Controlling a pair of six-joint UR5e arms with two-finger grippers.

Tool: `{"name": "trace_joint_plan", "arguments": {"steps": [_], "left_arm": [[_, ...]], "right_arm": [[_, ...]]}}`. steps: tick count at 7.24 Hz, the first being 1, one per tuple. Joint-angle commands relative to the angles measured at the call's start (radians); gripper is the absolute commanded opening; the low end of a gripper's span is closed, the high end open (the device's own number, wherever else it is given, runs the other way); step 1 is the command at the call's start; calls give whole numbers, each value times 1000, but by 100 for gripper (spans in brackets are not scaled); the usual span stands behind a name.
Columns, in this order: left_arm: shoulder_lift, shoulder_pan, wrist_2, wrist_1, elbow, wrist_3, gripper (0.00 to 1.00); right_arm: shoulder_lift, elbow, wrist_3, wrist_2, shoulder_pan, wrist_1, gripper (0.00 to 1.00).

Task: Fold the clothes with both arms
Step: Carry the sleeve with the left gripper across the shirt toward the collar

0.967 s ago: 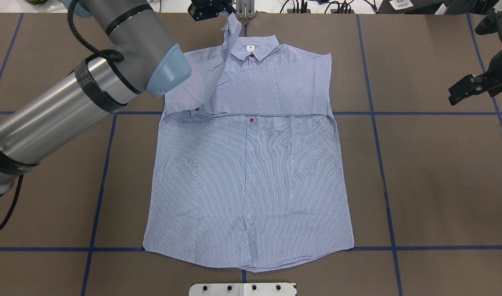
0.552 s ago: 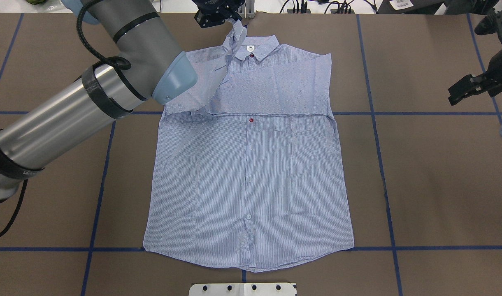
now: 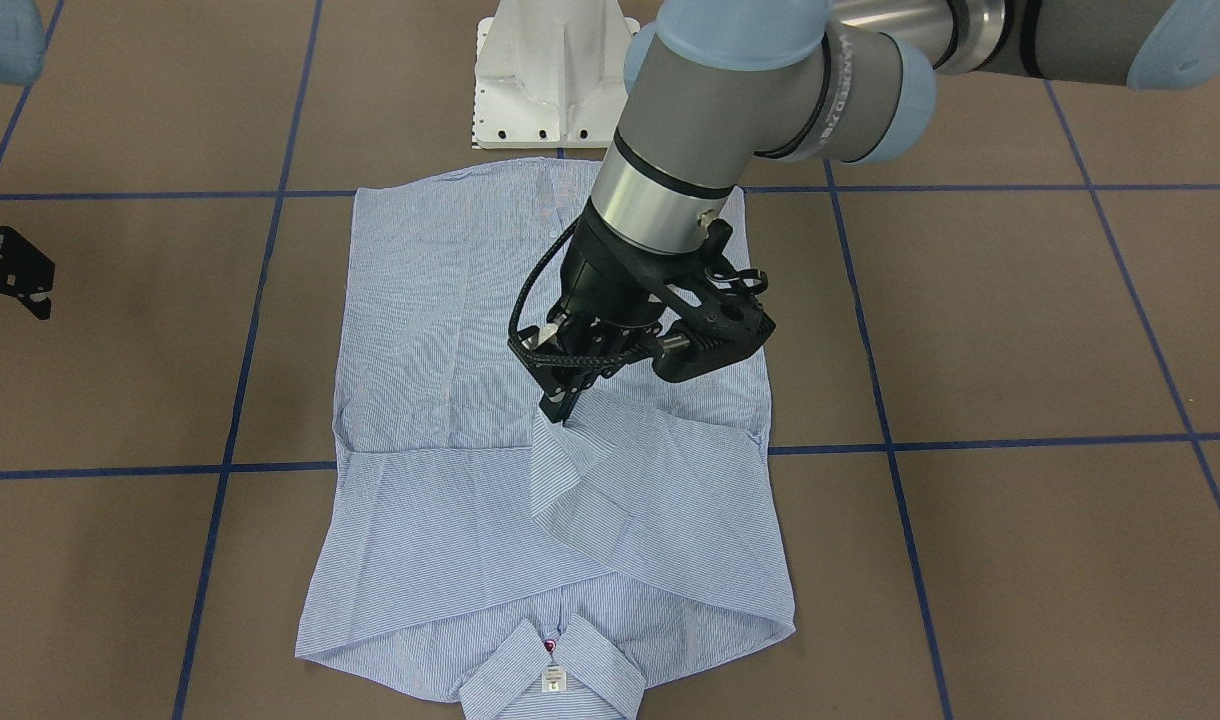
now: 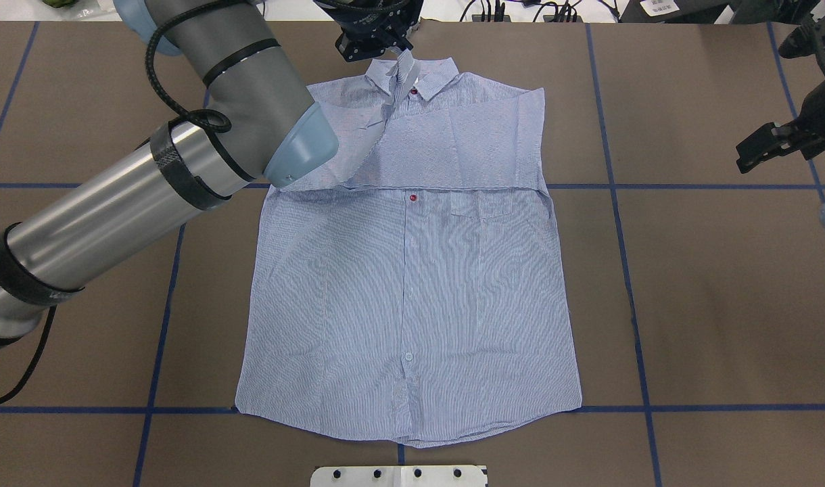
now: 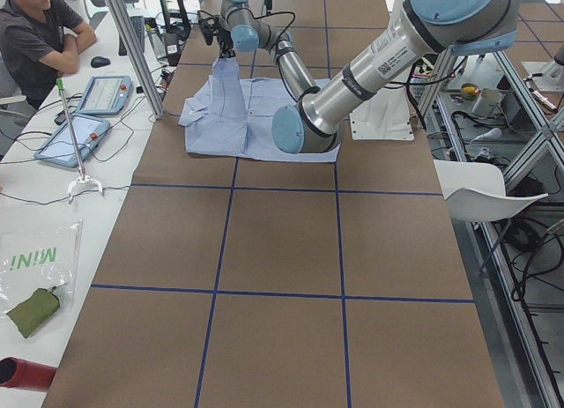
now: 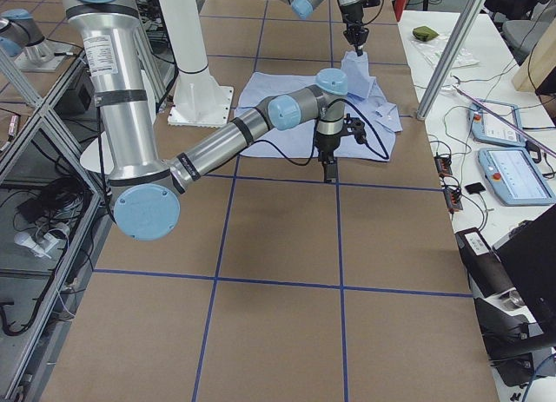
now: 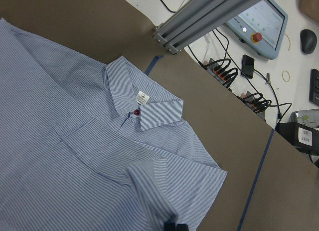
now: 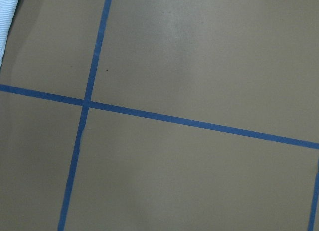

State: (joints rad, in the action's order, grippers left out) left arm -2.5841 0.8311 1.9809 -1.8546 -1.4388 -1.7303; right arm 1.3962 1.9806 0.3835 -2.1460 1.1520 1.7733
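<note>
Striped shirt (image 4: 412, 291) flat on brown bench (image 4: 690, 304), left fingers (image 3: 562, 408) pinched closed on its raised sleeve (image 3: 568, 480) above the chest, right fingers (image 4: 750, 154) well aside over bare bench, their opening I cannot tell.

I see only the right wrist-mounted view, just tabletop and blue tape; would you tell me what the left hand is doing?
Observer: The left hand is shut on one sleeve of the shirt, holding its end raised.
Operator: Thank you. And the other sleeve?
Observer: The other sleeve already lies folded flat across the chest.
Operator: Where is my right hand?
Observer: The right hand hangs over bare table beside the shirt, holding nothing.
</note>
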Motion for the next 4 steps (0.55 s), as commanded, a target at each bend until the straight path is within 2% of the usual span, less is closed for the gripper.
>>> {"name": "trace_joint_plan", "arguments": {"steps": [1, 2, 4], "left_arm": [[2, -12, -4, 0, 3, 0, 0], [4, -21, -10, -9, 18, 2, 0], [-1, -44, -62, -200, 156, -3, 0]], "right_arm": [[-2, 0, 0, 0, 0, 0, 100], [-6, -2, 0, 0, 0, 0, 100], [-11, -8, 1, 0, 0, 0, 100]]}}
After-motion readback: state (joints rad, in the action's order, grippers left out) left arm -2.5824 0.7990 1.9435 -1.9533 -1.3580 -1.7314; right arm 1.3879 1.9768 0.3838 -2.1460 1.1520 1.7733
